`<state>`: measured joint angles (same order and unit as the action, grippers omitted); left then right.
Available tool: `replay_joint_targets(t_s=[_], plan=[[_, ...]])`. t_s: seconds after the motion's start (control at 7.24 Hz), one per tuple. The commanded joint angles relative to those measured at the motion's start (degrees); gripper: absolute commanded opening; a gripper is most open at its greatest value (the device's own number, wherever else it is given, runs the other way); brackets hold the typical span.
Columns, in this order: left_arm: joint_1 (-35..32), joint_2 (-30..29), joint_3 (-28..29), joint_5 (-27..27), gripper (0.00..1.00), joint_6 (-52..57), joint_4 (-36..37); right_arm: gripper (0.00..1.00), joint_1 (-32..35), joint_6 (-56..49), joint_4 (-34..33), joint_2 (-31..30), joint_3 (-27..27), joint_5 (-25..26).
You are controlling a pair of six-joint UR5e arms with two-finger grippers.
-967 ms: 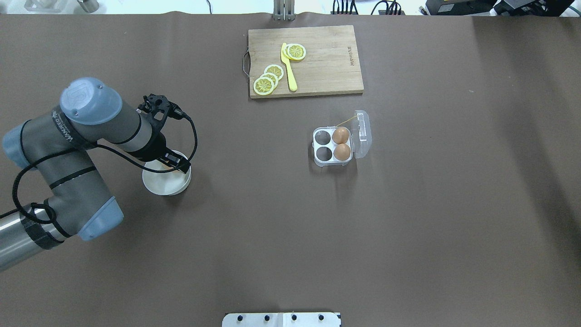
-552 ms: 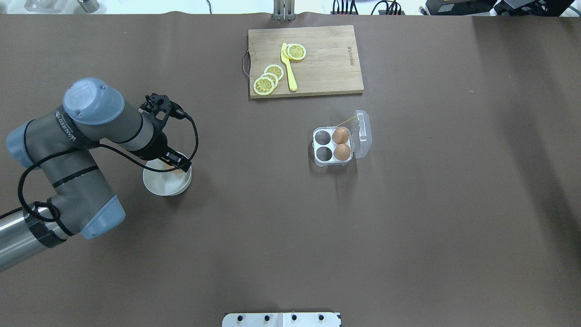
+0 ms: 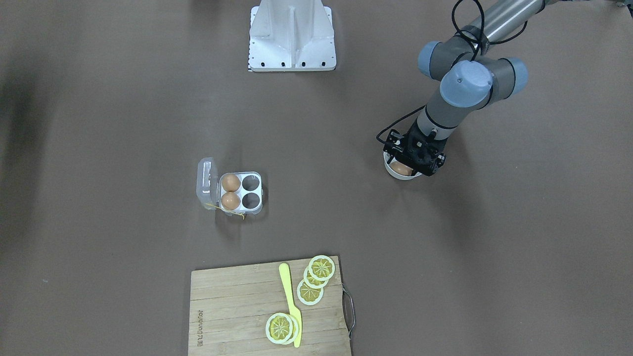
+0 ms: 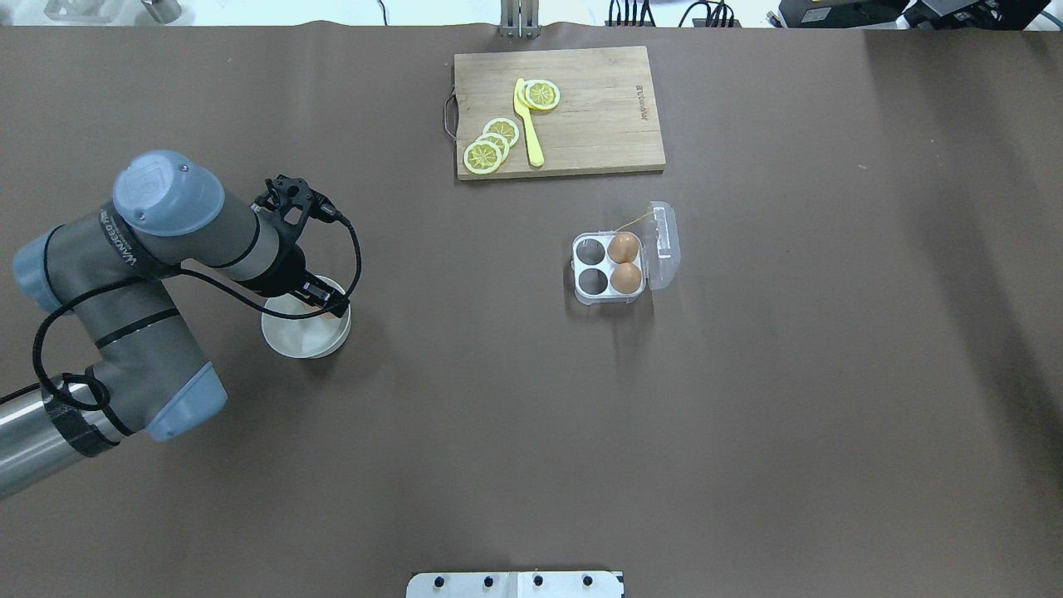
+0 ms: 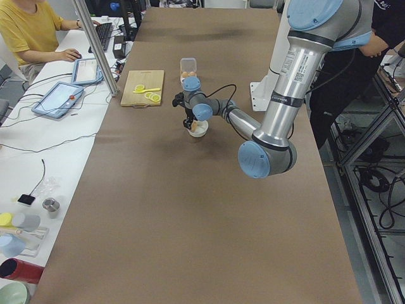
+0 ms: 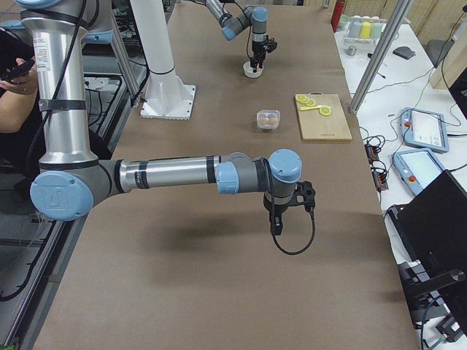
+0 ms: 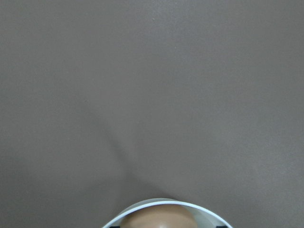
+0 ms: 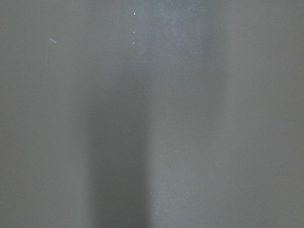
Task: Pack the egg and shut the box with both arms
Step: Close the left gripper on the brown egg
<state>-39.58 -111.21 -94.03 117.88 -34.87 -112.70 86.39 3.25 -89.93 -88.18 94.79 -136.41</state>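
Note:
The egg (image 3: 401, 169) is tan-brown and lies in a round white bowl (image 4: 292, 340) at the table's left. My left gripper (image 4: 322, 301) reaches down into the bowl and is open, one finger on each side of the egg (image 7: 161, 217). The box (image 4: 604, 300) is a clear four-cell carton at mid-table, its lid (image 4: 662, 245) swung open to the right. It holds two brown eggs (image 4: 624, 247) in the cells next to the lid; the other two cells are empty. My right gripper (image 6: 277, 219) hangs over bare table far from the box, and I cannot tell whether it is open or shut.
A wooden cutting board (image 4: 598, 124) with lemon slices and a yellow knife lies beyond the box. The white robot base (image 3: 292, 37) stands at the near table edge. A person sits at a side desk (image 5: 28, 28).
My left arm's elbow has shifted slightly, while the gripper stays in the bowl at the egg. The box and its eggs have not moved.

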Motion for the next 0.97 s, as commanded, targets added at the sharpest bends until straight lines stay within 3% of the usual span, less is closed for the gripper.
replay_joint_targets(t_s=[0.0,0.83], plan=[[0.1,0.2,0.1,0.0,0.69,0.1,-0.3,1.00,0.0,0.0,0.0,-0.1,0.0,0.0],[1.1,0.4,-0.2,-0.2,0.68,0.0,-0.4,1.00,0.0,0.0,0.0,-0.1,0.1,0.0]])
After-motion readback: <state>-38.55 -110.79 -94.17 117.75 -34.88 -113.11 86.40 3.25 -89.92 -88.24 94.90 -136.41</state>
